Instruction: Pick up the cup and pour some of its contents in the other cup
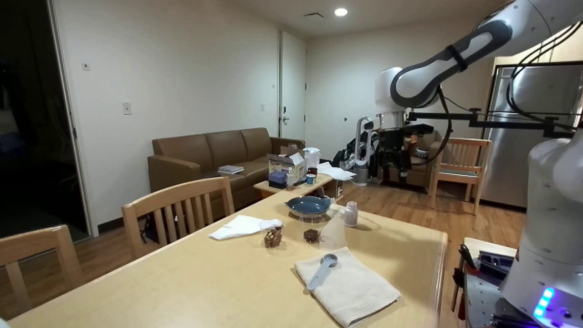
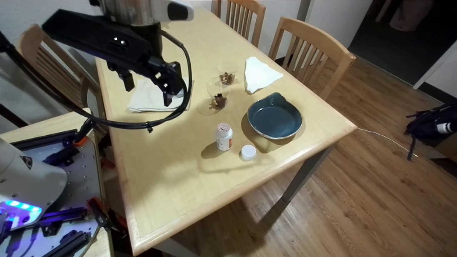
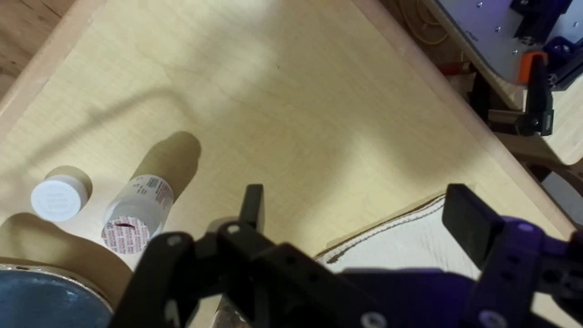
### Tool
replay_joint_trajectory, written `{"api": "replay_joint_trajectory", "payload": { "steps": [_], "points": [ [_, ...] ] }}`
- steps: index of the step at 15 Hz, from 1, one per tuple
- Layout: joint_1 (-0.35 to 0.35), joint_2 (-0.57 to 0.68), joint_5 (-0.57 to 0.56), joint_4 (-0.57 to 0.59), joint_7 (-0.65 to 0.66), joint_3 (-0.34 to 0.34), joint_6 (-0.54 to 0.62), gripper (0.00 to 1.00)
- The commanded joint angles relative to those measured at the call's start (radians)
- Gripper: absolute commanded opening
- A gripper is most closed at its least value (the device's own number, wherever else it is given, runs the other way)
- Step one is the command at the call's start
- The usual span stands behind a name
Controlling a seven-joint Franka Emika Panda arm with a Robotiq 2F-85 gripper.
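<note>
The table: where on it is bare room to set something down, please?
Two patches of the table look bare: the corner nearest the robot base, bordered by the white bottle and folded cloth; and the wide stretch bordered by that cloth, the two cups and the chairs. Crowded: around the cups, bottle, white lid, blue dish and white napkin.

Looks like a home here, part lounge, part dining room! In an exterior view, there's the sofa (image 1: 222, 150) at nine o'clock, fridge (image 1: 508, 161) gleaming at three, door (image 1: 294, 84) at twelve, two chairs (image 1: 178, 193) at eight, table (image 1: 268, 280) stretching across six!
</note>
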Motion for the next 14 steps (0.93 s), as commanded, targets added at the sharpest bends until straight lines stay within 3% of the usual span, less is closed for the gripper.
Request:
{"api": "replay_joint_trajectory", "payload": {
  "steps": [1,2,3,8,14],
  "points": [
    [-0.045,0.013,0.019,0.006,-0.015,0.043,-0.002,1.00],
    [-0.045,0.018,0.019,0.008,-0.015,0.044,-0.002,1.00],
    [-0.051,0.005,0.033,-0.012,0.037,0.050,0.088,1.00],
    [-0.041,0.052,0.097,-0.066,0.037,0.069,0.371,1.00],
    [0.001,0.196,0.110,-0.068,0.020,0.130,0.539,1.00]
  ]
}}
